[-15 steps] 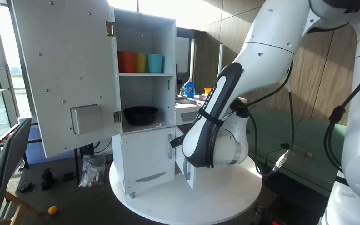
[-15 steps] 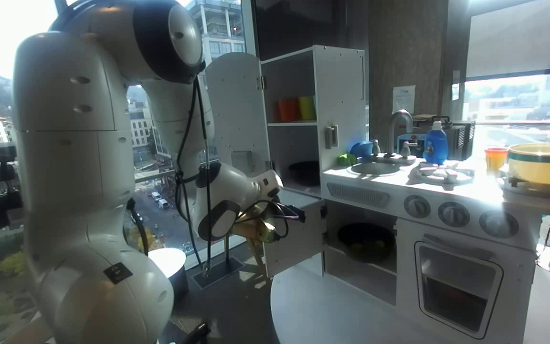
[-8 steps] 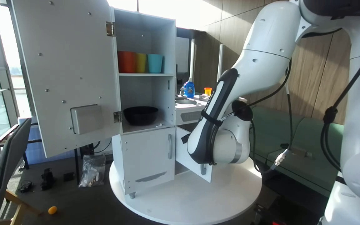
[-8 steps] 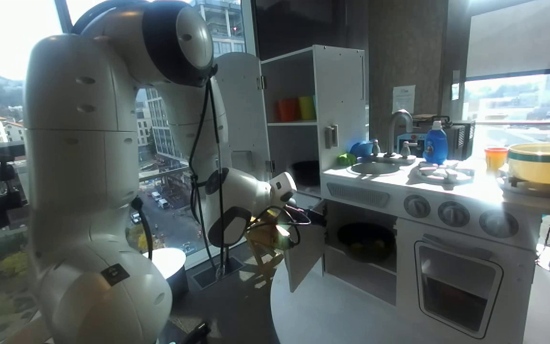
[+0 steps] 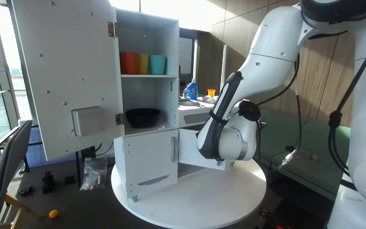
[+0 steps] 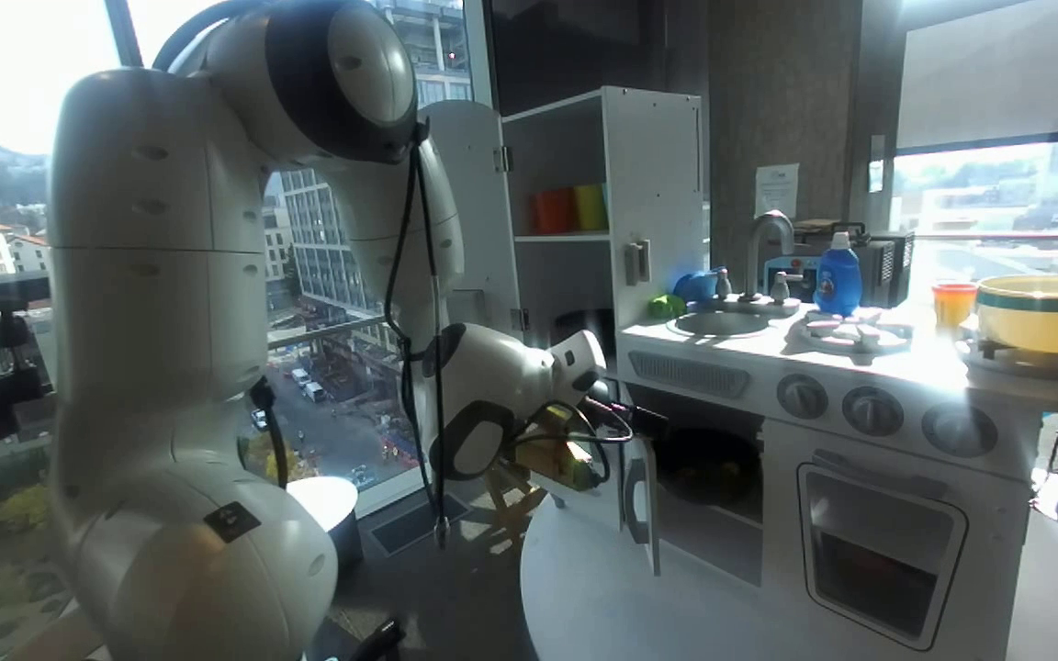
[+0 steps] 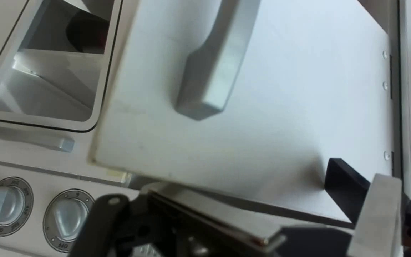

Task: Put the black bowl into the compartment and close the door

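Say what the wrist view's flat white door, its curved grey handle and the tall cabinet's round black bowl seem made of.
Flat white door: likely painted board, satin; soft reflections, no grain.
Curved grey handle: maybe plastic or painted metal, satin; smooth facets.
Round black bowl: perhaps plastic, matte; no glare.

Looks like an office or a lab, can't say which, and sits well above a grey street (image 6: 345, 431), seen right there through a tall glass window (image 6: 313, 248)! Has a brown wood-panelled wall (image 5: 316, 79), a green padded bench (image 5: 278, 127), a dark grey wooden-armed chair (image 5: 11, 159). Boasts a white toy kitchen (image 6: 761, 392) too, complete with window-fronted white oven (image 6: 883, 555) and round grey sink (image 6: 722, 324), on a round white table (image 6: 621, 588).
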